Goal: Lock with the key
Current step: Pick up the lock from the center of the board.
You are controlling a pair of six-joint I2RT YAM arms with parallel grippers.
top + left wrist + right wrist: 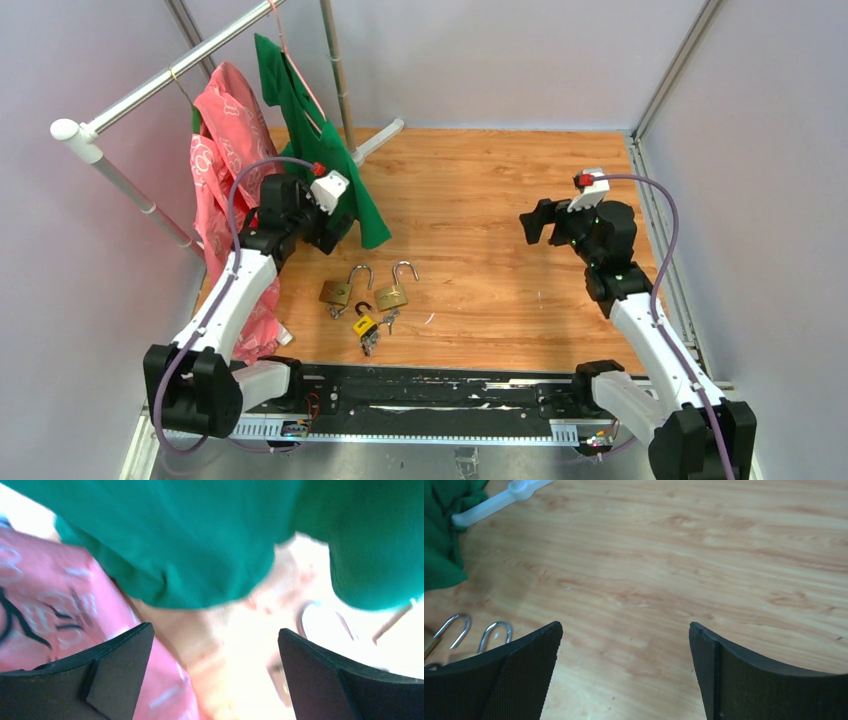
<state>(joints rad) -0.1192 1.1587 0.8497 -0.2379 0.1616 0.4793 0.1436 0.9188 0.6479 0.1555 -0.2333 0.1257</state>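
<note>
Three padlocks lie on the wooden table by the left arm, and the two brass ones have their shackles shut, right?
No: the shackles of the two brass padlocks stand open, as the top external view shows. Three padlocks do lie on the wooden table by the left arm.

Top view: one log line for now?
left tool open, empty, at green garment | right tool open, empty | brass padlocks shackles open on table | keys not held
</note>
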